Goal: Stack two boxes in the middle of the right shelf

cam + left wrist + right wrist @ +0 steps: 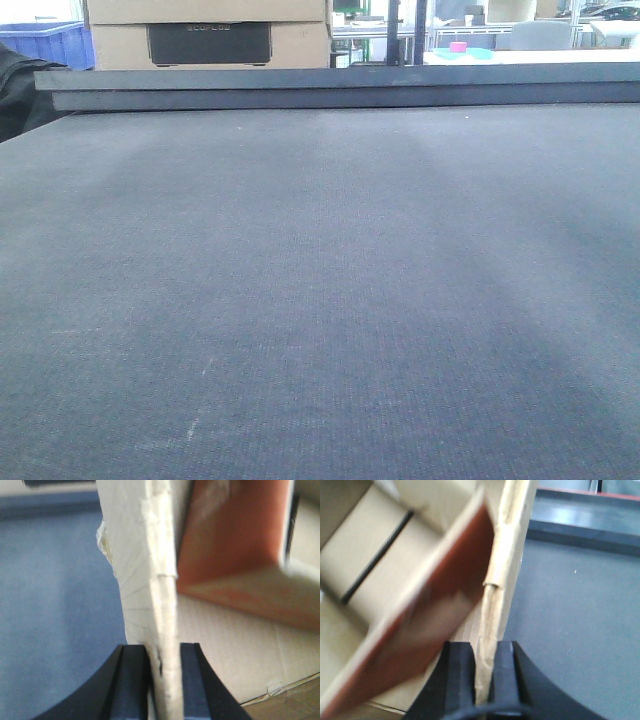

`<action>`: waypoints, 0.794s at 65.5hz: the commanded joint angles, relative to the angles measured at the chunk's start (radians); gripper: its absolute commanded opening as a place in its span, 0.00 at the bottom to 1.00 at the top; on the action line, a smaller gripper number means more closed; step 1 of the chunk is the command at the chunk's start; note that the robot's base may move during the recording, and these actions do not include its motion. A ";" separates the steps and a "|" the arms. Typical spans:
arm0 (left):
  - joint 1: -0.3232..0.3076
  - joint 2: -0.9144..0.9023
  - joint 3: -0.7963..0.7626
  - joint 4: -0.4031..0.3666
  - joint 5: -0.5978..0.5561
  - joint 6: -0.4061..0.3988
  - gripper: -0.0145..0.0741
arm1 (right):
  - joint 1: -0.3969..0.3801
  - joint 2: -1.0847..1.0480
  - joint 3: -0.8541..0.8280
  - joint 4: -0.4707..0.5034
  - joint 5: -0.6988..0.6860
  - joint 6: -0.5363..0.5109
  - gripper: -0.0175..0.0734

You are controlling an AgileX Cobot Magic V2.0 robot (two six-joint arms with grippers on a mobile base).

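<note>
Only writing: faint pale letters on a black panel (208, 42) on the stacked cartons (110, 45) behind the table (320, 300), too dim to read for sure. Left gripper (163, 655) pinches an upright wall of the box (140, 555). Right gripper (483, 652) pinches another wall, over the table. Box cropped and blurred, reddish inner flap (230, 535) smeared.

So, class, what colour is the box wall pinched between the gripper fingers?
Pale tan; the box wall shows best in the left wrist view.
</note>
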 commanded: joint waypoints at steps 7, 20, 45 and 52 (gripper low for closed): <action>-0.013 -0.016 -0.018 -0.002 -0.031 0.001 0.04 | -0.009 -0.007 -0.013 -0.014 -0.044 -0.013 0.03; -0.013 -0.016 -0.018 -0.002 -0.031 0.001 0.04 | -0.009 -0.007 -0.013 -0.014 -0.046 -0.013 0.03; -0.013 -0.014 -0.018 -0.002 -0.035 0.001 0.04 | -0.009 -0.007 -0.013 -0.014 -0.053 -0.013 0.03; -0.013 -0.014 -0.018 -0.002 -0.035 0.001 0.04 | -0.009 -0.007 -0.013 -0.014 -0.053 -0.013 0.03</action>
